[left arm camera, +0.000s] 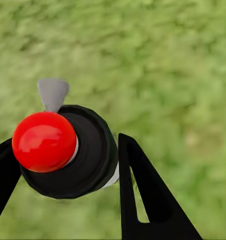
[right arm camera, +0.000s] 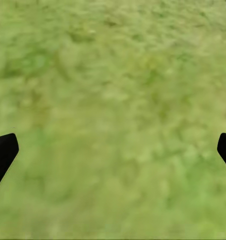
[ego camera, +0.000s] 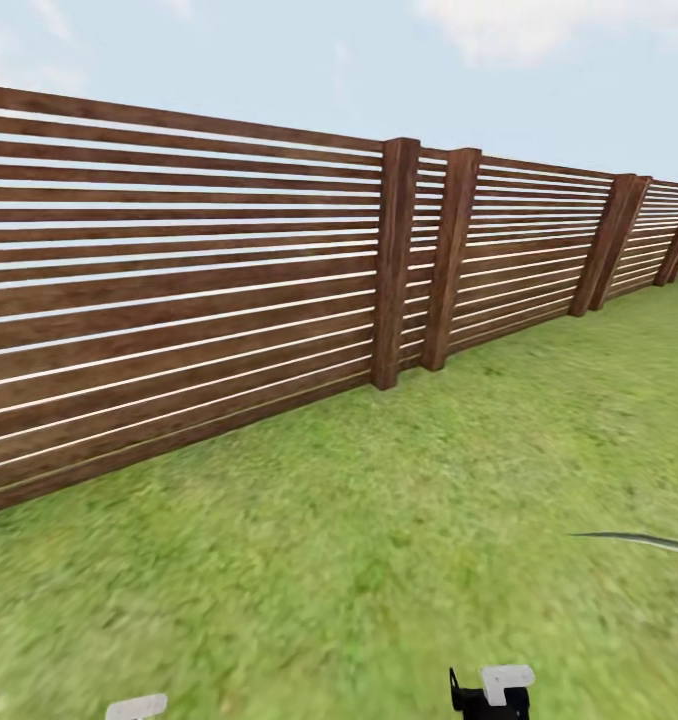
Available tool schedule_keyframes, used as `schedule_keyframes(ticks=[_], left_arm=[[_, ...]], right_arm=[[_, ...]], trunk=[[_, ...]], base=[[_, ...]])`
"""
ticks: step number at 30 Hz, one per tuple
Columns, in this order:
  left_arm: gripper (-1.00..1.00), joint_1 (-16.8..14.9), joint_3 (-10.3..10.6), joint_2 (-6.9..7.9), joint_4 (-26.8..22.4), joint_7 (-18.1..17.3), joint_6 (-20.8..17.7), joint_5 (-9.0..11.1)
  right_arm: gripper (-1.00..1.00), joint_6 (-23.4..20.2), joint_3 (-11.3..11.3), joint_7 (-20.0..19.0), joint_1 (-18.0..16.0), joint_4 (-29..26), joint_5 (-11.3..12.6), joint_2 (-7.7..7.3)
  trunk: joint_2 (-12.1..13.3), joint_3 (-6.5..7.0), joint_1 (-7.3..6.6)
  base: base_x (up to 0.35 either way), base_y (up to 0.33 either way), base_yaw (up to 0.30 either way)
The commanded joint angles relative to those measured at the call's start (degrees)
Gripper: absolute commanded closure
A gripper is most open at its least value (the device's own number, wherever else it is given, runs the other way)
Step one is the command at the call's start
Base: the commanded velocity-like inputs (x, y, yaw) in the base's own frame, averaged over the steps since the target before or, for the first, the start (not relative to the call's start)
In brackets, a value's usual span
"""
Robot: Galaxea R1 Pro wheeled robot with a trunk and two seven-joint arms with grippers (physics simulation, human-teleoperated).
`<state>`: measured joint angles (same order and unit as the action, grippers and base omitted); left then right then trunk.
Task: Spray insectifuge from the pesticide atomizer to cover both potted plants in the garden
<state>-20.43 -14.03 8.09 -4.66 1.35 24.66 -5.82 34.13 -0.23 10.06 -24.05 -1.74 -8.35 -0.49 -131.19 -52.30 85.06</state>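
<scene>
Head view: a brown slat fence (ego camera: 179, 290) runs from the near left away to the far right, with paired posts (ego camera: 419, 260) at the panel joints and thin gaps between the slats. Lawn (ego camera: 399, 540) lies from the fence foot to the bottom edge, flat and open toward the right. A thin dark curved blade (ego camera: 644, 541), possibly a leaf tip, enters at the right edge; what it belongs to cannot be told. At the bottom edge two white pieces of the robot show, one left (ego camera: 137, 707), one right on a black mount (ego camera: 499, 690).

Left wrist view: the left gripper (left arm camera: 68, 172) has its two black fingers (left arm camera: 143, 195) closed against the atomizer (left arm camera: 88, 155), seen end-on from its top. The atomizer shows a round black body, a glossy red round cap (left arm camera: 44, 141) and a small grey nozzle (left arm camera: 53, 93) pointing away from the camera. A sliver of white shows at its side by the near finger. Blurred grass is below it.

Right wrist view: the right gripper (right arm camera: 113, 150) is spread wide, with just the black fingertips (right arm camera: 3, 152) at the two side edges and nothing between them. Under it is unbroken grass.
</scene>
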Motion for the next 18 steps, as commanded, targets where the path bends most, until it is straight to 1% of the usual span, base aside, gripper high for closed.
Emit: schedule_keyframes(ticks=[1,18], left_arm=[[1.00,-0.04,-0.38,0.00,0.05,0.14,0.21,-0.59],[1.00,-0.04,-0.38,0.00,0.06,0.14,0.21,-0.57]], right_arm=[[-1.00,0.06,-0.03,0.49,-0.04,0.06,-0.61,0.00],[-1.00,0.04,-0.03,0.58,-0.04,0.06,-0.61,0.05]], trunk=[[-0.02,-0.05,0.02],[-0.02,-0.05,0.02]], base=[[0.339,0.000,0.000],[0.339,0.000,0.000]])
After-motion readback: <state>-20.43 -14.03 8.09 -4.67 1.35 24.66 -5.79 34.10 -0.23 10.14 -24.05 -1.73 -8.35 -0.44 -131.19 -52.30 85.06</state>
